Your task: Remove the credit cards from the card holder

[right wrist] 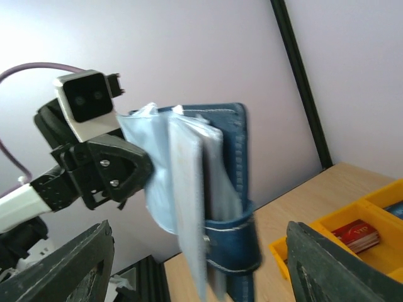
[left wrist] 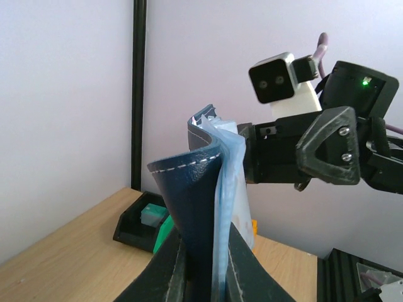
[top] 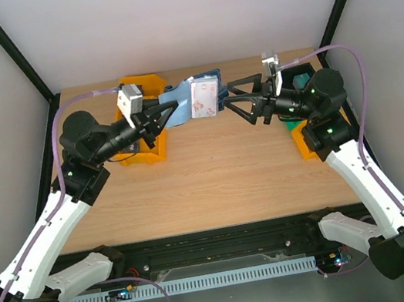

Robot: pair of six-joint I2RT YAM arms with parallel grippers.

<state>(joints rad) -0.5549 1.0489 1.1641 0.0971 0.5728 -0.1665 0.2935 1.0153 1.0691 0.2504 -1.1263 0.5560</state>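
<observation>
- Above the middle of the counter (top: 214,172), your left claw (top: 170,114) is clamped on the card holder (top: 194,97), holding it in mid-air.
- Its long axis runs from one claw towards the other, with the pale credit cards (top: 204,105) poking out towards your right claw (top: 228,93).
- That right claw gapes wide and empty just beside the card edges, and is the nearer to them.
- Farther back on the left sits a yellow bin (top: 144,80).

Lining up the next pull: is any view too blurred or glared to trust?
Right wrist: the card holder is smeared, with soft edges. Left wrist: the card holder is crisp, and only the dark foreground at the very bottom is soft. Top external: evenly lit, sharp, no glare.
</observation>
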